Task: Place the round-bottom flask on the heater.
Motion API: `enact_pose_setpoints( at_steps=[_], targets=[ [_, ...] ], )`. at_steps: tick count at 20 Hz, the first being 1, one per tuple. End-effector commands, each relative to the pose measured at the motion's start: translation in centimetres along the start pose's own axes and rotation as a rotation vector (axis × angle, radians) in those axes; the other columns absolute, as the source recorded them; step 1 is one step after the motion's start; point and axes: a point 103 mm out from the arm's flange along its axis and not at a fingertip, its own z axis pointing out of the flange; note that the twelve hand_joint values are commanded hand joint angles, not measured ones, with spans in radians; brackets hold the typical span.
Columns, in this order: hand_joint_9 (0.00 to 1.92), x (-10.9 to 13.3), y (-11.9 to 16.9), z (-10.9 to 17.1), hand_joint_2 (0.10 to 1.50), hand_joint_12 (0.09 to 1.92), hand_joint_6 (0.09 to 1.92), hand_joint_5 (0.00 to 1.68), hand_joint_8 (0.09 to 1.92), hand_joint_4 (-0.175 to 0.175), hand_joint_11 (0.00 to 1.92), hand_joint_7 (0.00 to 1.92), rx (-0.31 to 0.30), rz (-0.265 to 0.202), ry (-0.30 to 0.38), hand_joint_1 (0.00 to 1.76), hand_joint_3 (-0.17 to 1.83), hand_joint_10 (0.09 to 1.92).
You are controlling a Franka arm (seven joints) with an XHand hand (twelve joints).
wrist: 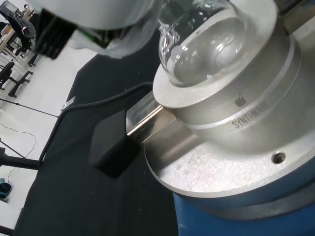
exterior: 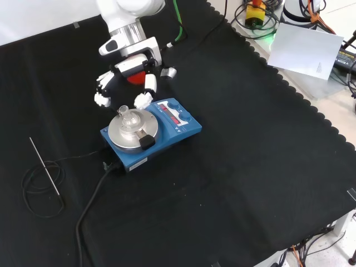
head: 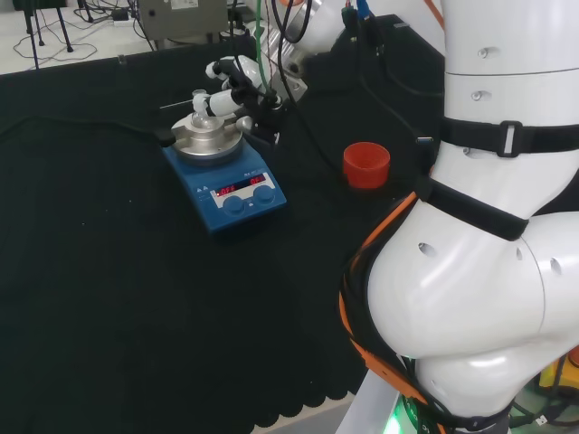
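Round-bottom flask [exterior: 130, 118] seated upright in aluminium heating block [exterior: 133, 129] of heater [exterior: 150, 133], neck vertical. Hand [exterior: 130, 75] at flask's 12 o'clock in front view, just beside the neck, fingers [exterior: 143, 100] spread, holding nothing. Retreat path judged toward 12 o'clock.

White arm [head: 479, 298] with black straps, orange cables

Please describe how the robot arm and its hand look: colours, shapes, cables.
The arm has bulky, rounded, glossy white links, black straps round them, and an orange cable along its side. The hand is black and white, with white-tipped fingers, on a round metallic wrist collar.
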Motion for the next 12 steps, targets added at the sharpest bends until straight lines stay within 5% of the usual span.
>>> enact_pose_setpoints(
  at_steps=[1, 12],
  targets=[
    [0.51, -0.3, -1.6, -2.2, 0.51, 1.38, 0.15, 0.31, 0.69, -0.027, 0.03, 0.31, -0.019, -0.006, -0.029, 0.87, 0.73, 0.7],
    [0.5, -0.6, -6.9, -5.7, 0.52, 1.38, 0.1, 0.33, 0.69, -0.022, 0.02, 0.3, -0.053, 0.011, -0.071, 0.85, 0.71, 0.7]
  ],
)
